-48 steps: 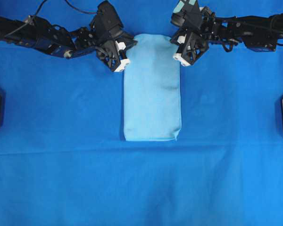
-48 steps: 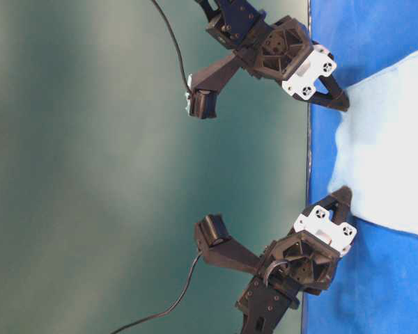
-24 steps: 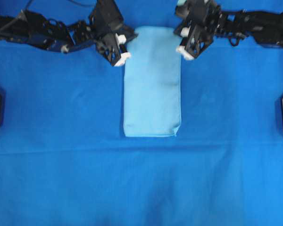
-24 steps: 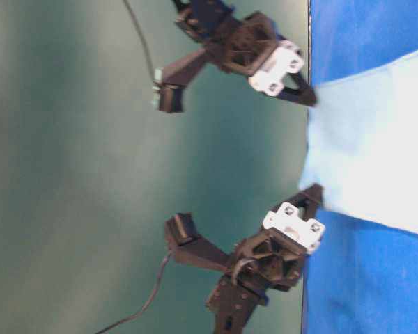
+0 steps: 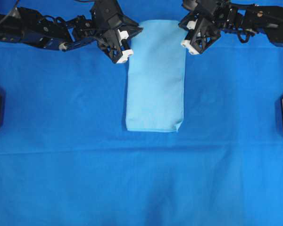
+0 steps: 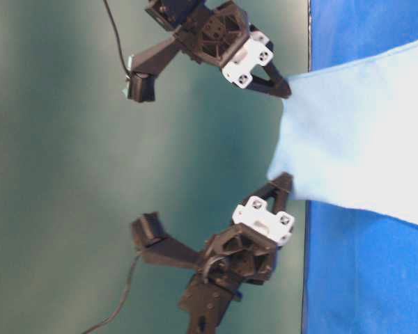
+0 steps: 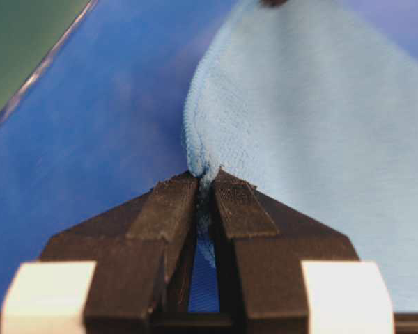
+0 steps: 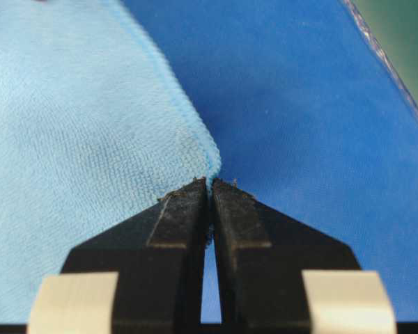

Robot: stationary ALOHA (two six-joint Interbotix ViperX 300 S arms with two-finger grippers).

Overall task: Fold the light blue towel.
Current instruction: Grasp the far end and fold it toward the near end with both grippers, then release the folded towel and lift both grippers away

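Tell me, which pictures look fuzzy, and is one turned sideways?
Both wrist views blur up close: the light blue towel is sharpest near the left gripper and right gripper. The table-level view is turned sideways and a bit soft. The overhead view is evenly lit and sharp.

Two black arms of boxy segmented links, matte plastic and metal. Left hand [image 5: 132, 34]: black webbed frame with triangular cut-outs, white rectangular blocks at the finger bases, each with small dark screws. Right hand [image 5: 184, 26]: same build, white blocks, black tapered fingers [image 8: 188, 216] with rough textured pads. Thin black cables loop off both arms. A small black camera box sits on a strut behind each hand. A teal part tops the right wrist.
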